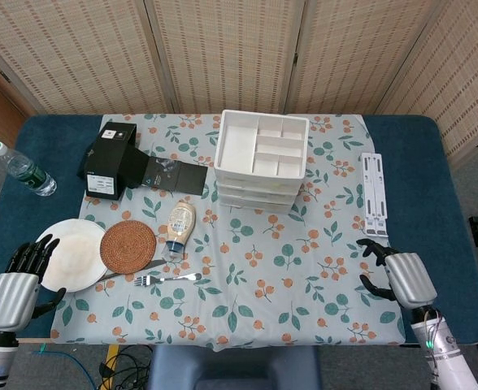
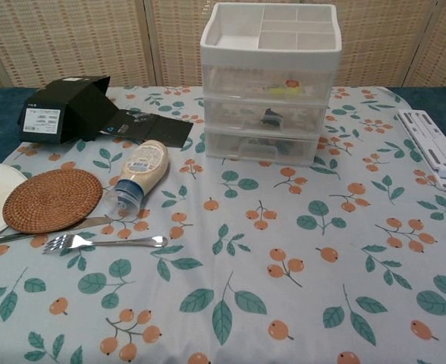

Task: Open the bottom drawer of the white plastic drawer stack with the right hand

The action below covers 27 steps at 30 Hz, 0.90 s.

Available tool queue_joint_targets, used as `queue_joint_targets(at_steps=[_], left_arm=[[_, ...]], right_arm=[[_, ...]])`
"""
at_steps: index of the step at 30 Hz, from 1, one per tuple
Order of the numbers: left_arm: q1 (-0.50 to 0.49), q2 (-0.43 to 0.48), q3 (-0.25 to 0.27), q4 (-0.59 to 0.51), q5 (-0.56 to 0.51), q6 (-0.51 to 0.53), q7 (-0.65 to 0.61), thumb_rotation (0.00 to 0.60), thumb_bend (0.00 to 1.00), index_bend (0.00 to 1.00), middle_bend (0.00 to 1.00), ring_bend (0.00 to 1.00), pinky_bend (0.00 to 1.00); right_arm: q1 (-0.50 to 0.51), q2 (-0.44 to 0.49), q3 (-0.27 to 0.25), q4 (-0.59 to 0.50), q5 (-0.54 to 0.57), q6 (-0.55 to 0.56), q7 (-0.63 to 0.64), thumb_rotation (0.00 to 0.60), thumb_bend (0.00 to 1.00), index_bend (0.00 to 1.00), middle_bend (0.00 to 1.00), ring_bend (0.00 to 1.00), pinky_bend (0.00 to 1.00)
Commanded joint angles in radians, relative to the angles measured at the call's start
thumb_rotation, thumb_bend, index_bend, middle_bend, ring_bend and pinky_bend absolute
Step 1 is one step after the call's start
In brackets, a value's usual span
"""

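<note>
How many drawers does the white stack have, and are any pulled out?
3, all pushed in: the top drawer under the open divided tray, the middle drawer below it, and the bottom drawer on the tablecloth. The right hand is well short of them.
</note>
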Motion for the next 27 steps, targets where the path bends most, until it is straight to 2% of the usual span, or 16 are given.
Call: queue_joint_targets(at_steps=[1,6,10,13,23,27], left_arm=[[0.001,-0.002,0.001,0.0,0.001,0.001,0.001,0.6,0.25,0.06,0.07,0.11,0.09],[0.003,-0.001,0.004,0.003,-0.001,-0.001,0.0,0.6,0.25,0.06,0.07,0.11,0.09],[0.006,0.003,0.003,0.005,-0.001,0.005,-0.007,0.6,0.25,0.06,0.07,0.11,0.09],[0.008,0.006,0.003,0.005,-0.003,0.005,-0.009,0.6,0.25,0.06,0.07,0.11,0.09],[0.014,0.014,0.006,0.003,0.002,0.013,-0.014,0.6,0.25,0.06,0.07,0.11,0.09],[0.019,0.017,0.006,0.004,-0.001,0.018,-0.017,0.6,0.25,0.06,0.07,0.11,0.09]], right_arm=[[0.045,-0.014,0.028,-0.051,0.058,-0.094,0.078,0.6,0.36,0.2,0.51,0.61,0.78],[0.094,-0.042,0.067,-0.087,0.15,-0.226,0.249,0.6,0.42,0.16,0.64,0.74,0.85],[0.147,-0.048,0.104,-0.091,0.231,-0.379,0.431,0.6,0.47,0.08,0.68,0.8,0.91],[0.178,-0.066,0.134,-0.071,0.269,-0.453,0.525,0.6,0.5,0.03,0.69,0.84,0.93],[0.299,-0.183,0.241,0.036,0.415,-0.62,0.624,0.6,0.54,0.01,0.71,0.89,0.96],[0.333,-0.227,0.265,0.072,0.461,-0.646,0.619,0.6,0.55,0.01,0.71,0.89,0.96]])
